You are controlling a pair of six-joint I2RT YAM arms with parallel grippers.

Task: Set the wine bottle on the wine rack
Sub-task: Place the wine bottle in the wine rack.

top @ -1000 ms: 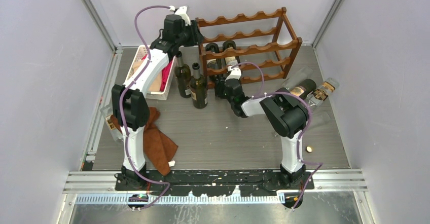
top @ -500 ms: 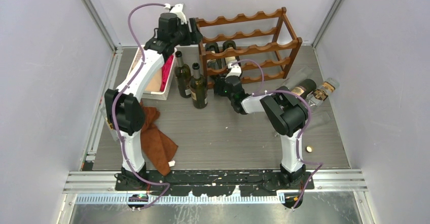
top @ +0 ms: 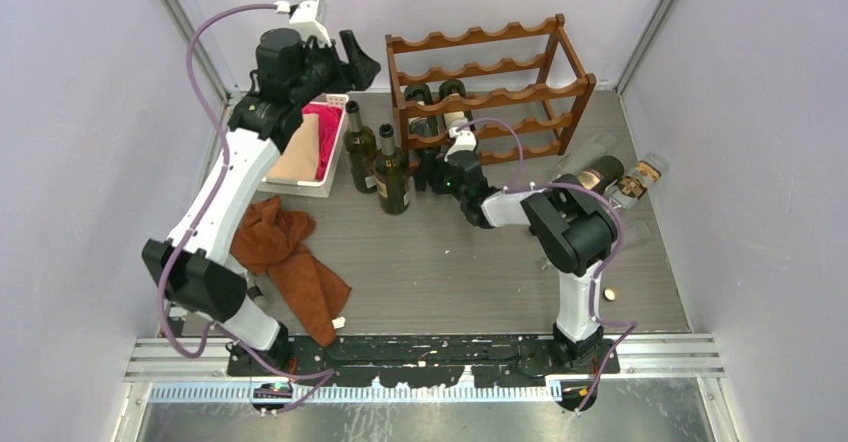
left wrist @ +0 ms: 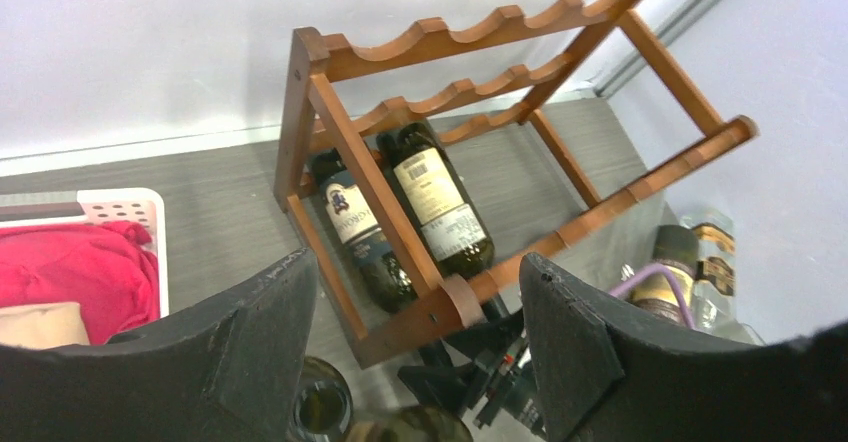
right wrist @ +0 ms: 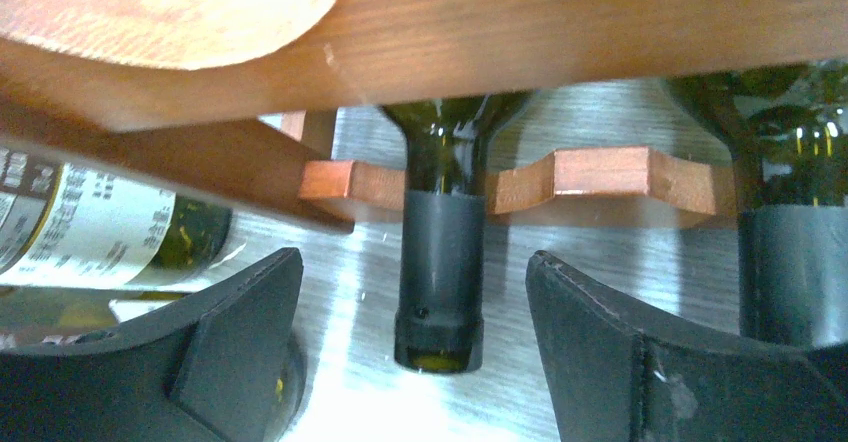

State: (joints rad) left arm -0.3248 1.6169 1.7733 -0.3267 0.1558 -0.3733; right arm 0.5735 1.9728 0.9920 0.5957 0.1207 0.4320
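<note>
The dark reddish-brown wine rack (top: 490,82) stands at the back of the table. Two wine bottles (top: 420,102) (top: 456,102) lie side by side in its lower tier, necks toward me. In the right wrist view the black-capped neck of one bottle (right wrist: 440,262) pokes out under the scalloped front rail (right wrist: 600,177). My right gripper (right wrist: 413,272) is open around that neck without touching it. My left gripper (top: 358,62) hangs open and empty, high up to the left of the rack (left wrist: 460,32).
Two dark bottles (top: 360,147) (top: 392,167) stand just left of the rack's front. More bottles (top: 600,174) lie on the right. A white basket (top: 300,187) with pink cloth sits at the back left, and a brown cloth (top: 290,262) lies by the left arm.
My right gripper has opened and let go of the bottle neck. My left arm has swung up and left, away from the rack, and its jaws stand wider.
</note>
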